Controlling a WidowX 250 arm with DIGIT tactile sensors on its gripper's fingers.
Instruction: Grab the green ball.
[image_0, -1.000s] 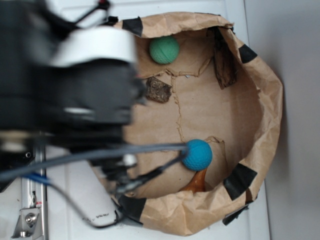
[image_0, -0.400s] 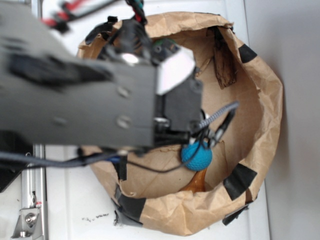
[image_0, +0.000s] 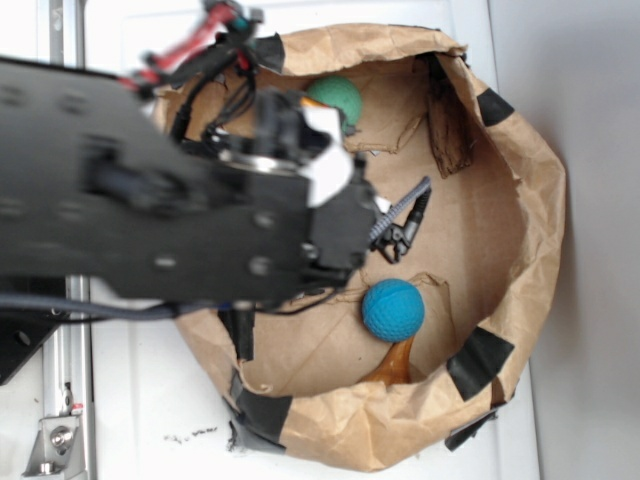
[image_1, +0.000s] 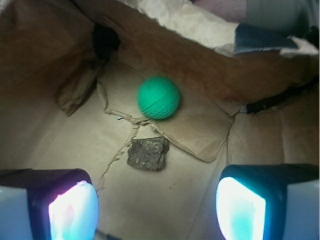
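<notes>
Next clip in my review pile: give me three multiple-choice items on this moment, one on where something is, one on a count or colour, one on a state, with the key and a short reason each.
1. In the wrist view, where is the dark rock relative to the green ball?
A. Just below it, nearer the camera
B. Above it, against the bag wall
C. Far right, beside the black tape

2. How many balls lie in the paper bag in the exterior view?
A. One
B. Two
C. Three

3. What state is the gripper in?
A. Shut on the green ball
B. Shut on the rock
C. Open, holding nothing

Key: 1 A, the rock sits just under the ball in the picture. 2 B, only the green ball and the blue ball show. 3 C, the two fingers stand wide apart with bare paper between them.
</notes>
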